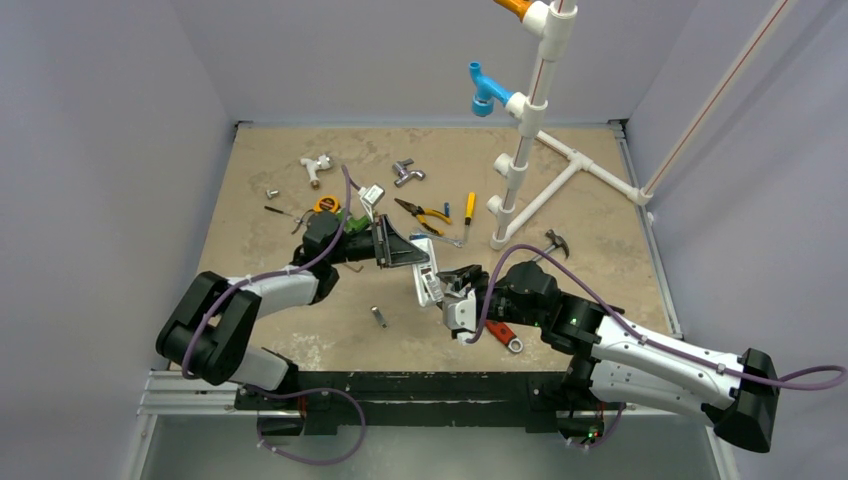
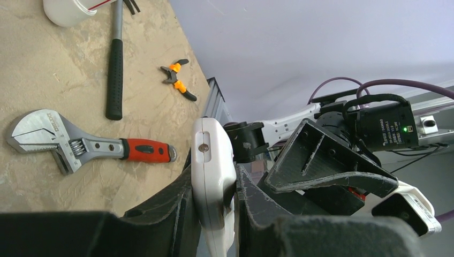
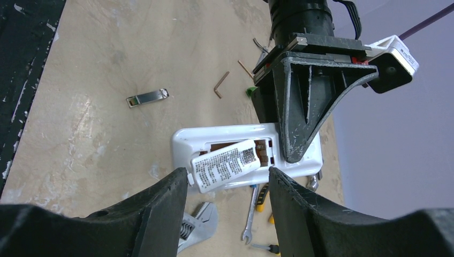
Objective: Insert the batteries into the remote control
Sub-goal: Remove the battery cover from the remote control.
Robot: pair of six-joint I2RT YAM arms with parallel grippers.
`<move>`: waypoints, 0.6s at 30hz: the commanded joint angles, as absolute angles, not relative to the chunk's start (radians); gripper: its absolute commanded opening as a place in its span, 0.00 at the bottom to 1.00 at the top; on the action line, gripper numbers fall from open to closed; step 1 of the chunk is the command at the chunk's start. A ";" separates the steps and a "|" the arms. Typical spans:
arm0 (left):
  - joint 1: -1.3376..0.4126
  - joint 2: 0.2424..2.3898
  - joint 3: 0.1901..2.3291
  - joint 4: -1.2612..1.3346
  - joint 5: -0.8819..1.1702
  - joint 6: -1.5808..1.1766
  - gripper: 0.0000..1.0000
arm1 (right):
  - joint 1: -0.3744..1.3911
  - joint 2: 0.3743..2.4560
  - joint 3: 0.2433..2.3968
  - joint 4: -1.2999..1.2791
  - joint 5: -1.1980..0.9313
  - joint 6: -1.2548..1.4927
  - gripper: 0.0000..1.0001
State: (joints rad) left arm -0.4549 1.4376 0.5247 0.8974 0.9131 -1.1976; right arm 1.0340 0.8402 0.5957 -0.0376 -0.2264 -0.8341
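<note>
Battery cover aslant over the recess of the remote control, wrench and hammer on the table to its right

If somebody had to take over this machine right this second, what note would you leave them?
Left gripper: shut on the remote, with its open battery recess facing the right arm.
Right gripper: open, fingers either side of the loose battery cover, not clamping it.
Done: the battery cover is loose, but lies tilted across the recess, one end riding over the edge.
Left: probably lift it off, then add the batteries. I cannot pick one out on the table.
</note>
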 commanded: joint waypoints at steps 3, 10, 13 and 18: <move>-0.460 1.447 0.513 1.011 0.921 -1.228 0.00 | 1.031 0.838 0.631 -0.008 -0.214 -0.828 0.55; -0.460 1.483 0.516 1.111 0.926 -1.305 0.00 | 1.031 0.854 0.615 -0.004 -0.214 -0.833 0.54; -0.460 1.511 0.517 1.153 0.927 -1.332 0.00 | 1.031 0.850 0.609 -0.004 -0.218 -0.831 0.55; -0.459 1.532 0.514 1.180 0.930 -1.349 0.00 | 1.032 0.842 0.605 -0.004 -0.220 -0.828 0.55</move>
State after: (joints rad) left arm -0.4549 1.5253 0.5125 1.0653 0.9138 -1.3224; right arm 1.0340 0.8532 0.5957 -0.0372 -0.2253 -0.8345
